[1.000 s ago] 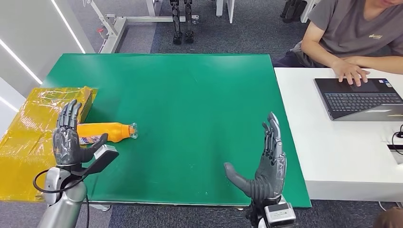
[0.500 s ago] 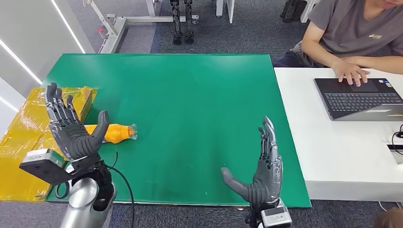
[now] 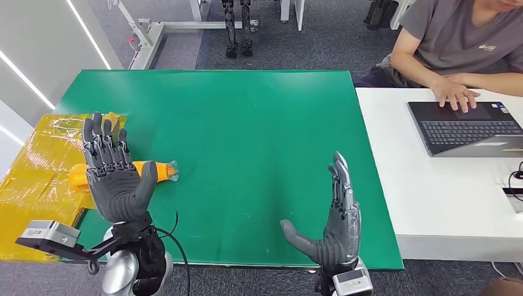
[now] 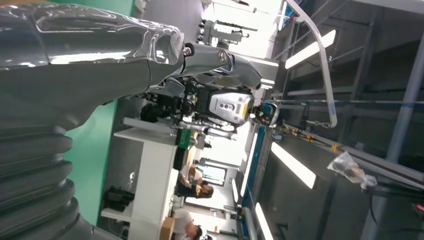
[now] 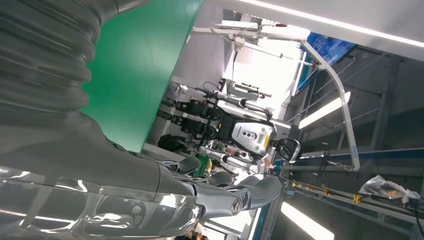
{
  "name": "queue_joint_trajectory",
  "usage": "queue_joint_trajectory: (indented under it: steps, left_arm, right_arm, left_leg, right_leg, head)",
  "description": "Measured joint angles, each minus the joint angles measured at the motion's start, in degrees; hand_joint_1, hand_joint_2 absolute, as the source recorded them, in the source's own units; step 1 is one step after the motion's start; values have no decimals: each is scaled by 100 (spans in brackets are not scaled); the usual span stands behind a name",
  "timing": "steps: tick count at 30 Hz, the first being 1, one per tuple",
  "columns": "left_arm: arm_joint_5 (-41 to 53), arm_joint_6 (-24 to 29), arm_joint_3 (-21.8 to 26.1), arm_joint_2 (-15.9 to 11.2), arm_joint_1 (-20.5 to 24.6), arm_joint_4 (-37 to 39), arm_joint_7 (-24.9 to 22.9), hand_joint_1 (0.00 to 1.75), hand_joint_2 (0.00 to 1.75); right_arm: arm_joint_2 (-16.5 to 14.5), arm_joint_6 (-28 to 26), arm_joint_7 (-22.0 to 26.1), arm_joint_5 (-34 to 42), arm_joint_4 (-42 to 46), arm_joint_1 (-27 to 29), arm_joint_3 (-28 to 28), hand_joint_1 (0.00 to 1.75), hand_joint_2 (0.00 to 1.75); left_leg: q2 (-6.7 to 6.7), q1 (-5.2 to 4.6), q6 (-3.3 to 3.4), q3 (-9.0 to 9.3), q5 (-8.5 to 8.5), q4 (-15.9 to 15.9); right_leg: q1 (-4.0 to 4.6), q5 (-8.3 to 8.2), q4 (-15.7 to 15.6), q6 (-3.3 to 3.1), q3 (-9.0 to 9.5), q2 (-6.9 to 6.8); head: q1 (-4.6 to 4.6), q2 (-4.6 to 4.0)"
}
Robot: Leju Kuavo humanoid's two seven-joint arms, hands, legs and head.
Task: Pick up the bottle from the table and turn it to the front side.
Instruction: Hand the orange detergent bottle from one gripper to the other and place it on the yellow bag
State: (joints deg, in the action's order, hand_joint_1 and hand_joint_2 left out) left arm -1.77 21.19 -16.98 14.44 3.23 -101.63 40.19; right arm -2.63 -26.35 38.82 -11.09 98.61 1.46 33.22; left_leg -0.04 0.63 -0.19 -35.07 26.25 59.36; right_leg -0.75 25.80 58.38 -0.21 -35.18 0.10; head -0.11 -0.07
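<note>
Left hand: we see the left hand [image 3: 117, 179] raised over the green table's [image 3: 247, 123] edge, fingers spread apart, holding nothing.
Bottle: the orange bottle [image 3: 157, 170] lies on its side just behind that hand — partly hidden by it, its cap end poking out toward the right hand.
Right hand: the right hand [image 3: 336, 219] stands edge-up, fingers apart and empty — well apart from the bottle.

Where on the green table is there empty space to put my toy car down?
The green table is bare across its middle and far side, between the orange bottle and the edge by the white desk. It is crowded at the near left, where the left hand is raised in front of the bottle beside the yellow wrapped box. The right hand takes the near right.
</note>
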Motion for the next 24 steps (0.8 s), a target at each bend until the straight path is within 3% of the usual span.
queue_joint_trajectory:
  steps: [24]
  left_arm:
    - [574,591,-323,-279,-447,26,0,0,175]
  right_arm:
    - [-89,81,-79,153,-247,-47,-113,0,175]
  left_leg:
    - [0,0,0,-1,0,-1]
  right_leg:
    - [0,1,-1,1,-1,0]
  head:
    - [1,0]
